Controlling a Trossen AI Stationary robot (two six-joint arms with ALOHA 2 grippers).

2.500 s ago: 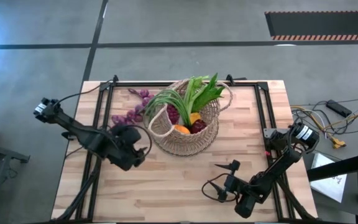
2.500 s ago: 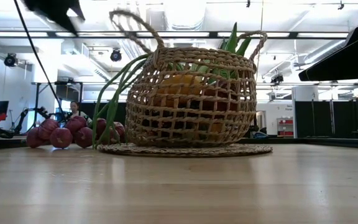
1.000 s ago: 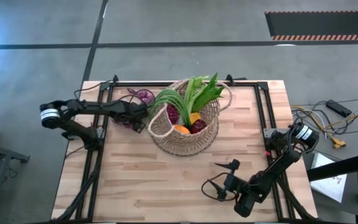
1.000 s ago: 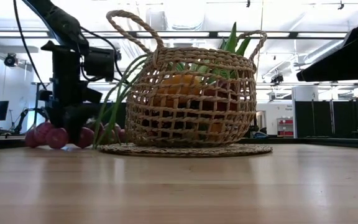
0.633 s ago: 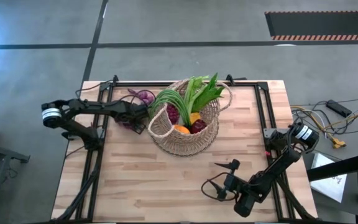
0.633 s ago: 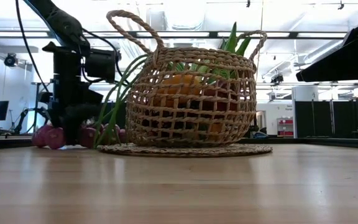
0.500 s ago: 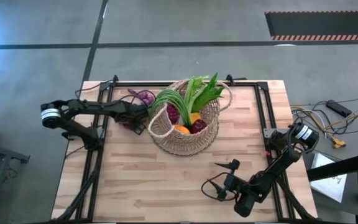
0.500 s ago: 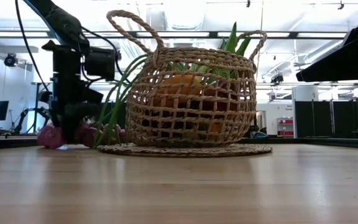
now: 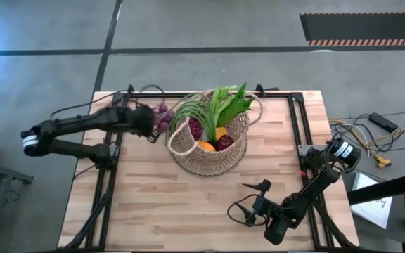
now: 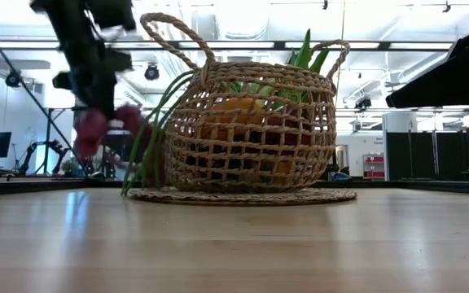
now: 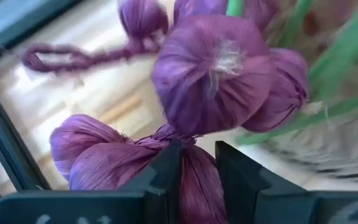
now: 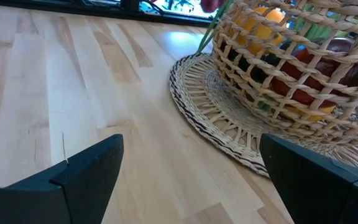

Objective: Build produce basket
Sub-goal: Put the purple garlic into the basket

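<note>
left pincer (image 11: 197, 163) pinched closed (raised); right pincer (image 12: 190, 168) spread.

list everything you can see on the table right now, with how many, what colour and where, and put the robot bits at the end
Round woven wicker basket: one, tan, on the table's far middle, standing on a flat woven mat.
Long leafy greens: one bundle, green, sticking out of the basket's top and draping over its left rim.
Round fruits: a few, orange and dark red, inside the basket.
Purple onion bunch: one, lifted clear of the table, left of the basket.
Wooden table: one, light plank top.
Left gripper: shut on the onion bunch, raised left of the basket.
Right gripper: open, waiting at the table's near right.
</note>
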